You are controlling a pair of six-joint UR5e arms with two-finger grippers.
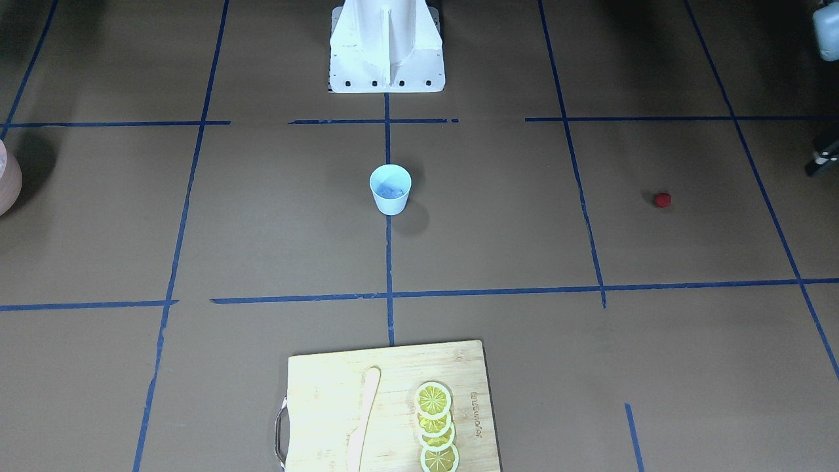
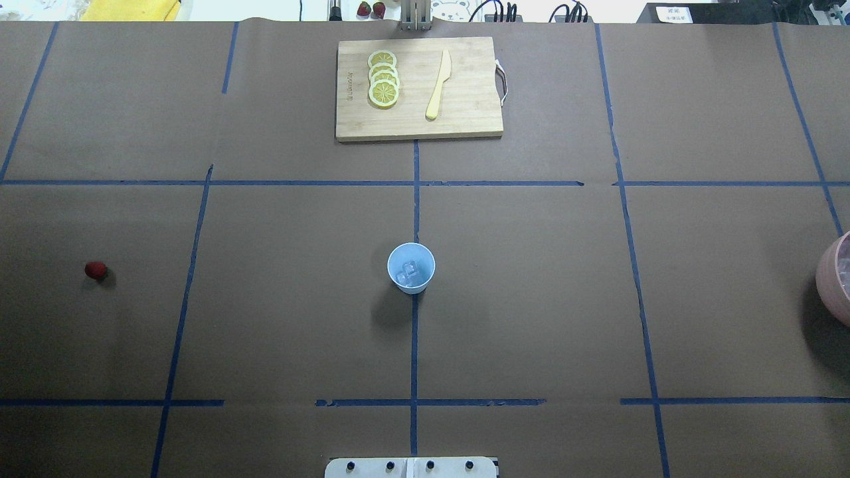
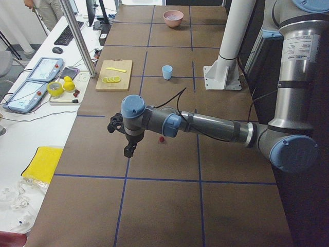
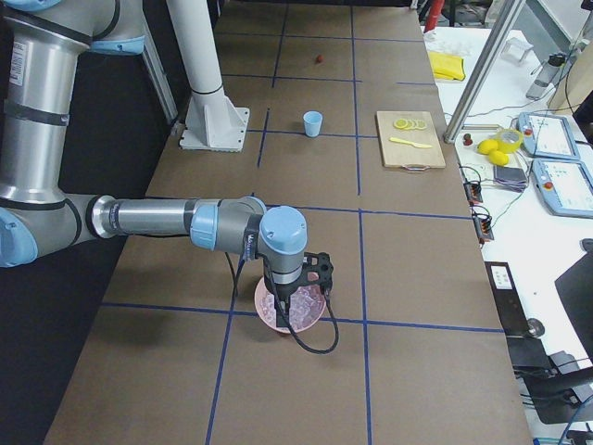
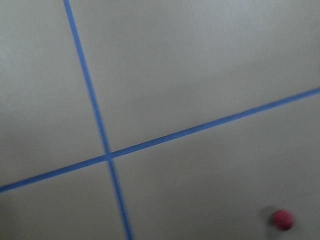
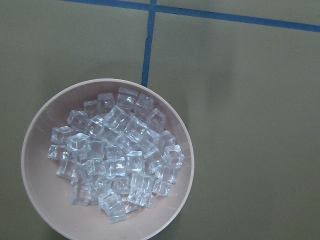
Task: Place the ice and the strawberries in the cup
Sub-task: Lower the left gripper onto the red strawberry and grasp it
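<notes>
The light blue cup [image 2: 411, 267] stands upright at the table's middle, with a few ice cubes [image 2: 408, 273] inside; it also shows in the front view [image 1: 390, 189]. Many more ice cubes [image 6: 115, 160] fill the pink bowl [image 6: 35, 200] at the table's right end. The strawberry [image 2: 95, 269] lies on the table far left and sits low right in the left wrist view [image 5: 283, 219]. My left gripper [image 3: 128, 150] hangs above the table near the strawberry [image 3: 161, 139]. My right gripper [image 4: 283, 304] hovers over the pink bowl [image 4: 310, 320]. I cannot tell whether either is open or shut.
A wooden cutting board [image 2: 465, 123] at the far middle carries lemon slices [image 2: 383, 78] and a pale knife [image 2: 438, 85]. The robot's white base [image 1: 387, 65] stands in front of the cup. Blue tape lines cross the brown table.
</notes>
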